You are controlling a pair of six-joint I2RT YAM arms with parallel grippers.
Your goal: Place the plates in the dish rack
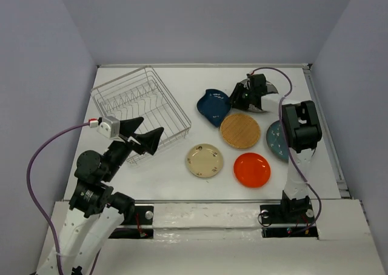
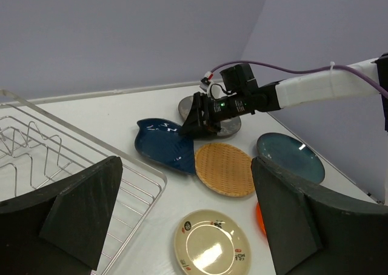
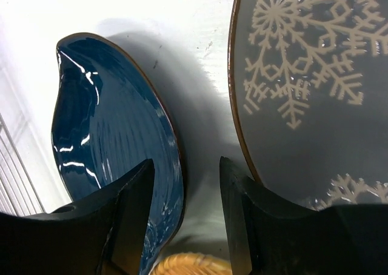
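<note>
Right claw point(image 3: 185, 217) is spread apart, straddling the rim of the navy plate point(image 3: 115, 142) beside the grey plate point(image 3: 309, 87), gripping nothing. Left claw point(image 2: 182, 220) hangs released by the empty dish rack point(image 1: 140, 108). All six plates lie on the table point(image 1: 182, 87).

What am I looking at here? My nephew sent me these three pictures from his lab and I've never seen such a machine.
Two robot arms are bolted to a white table. One picture looks down from above; the others come from a camera on each wrist. An empty wire dish rack stands at the left beside six plates lying flat. The left gripper hangs open near the rack, holding nothing. The right gripper has its jaws open over the navy plate's rim, next to the grey snowflake plate; whether it touches is unclear.
</note>
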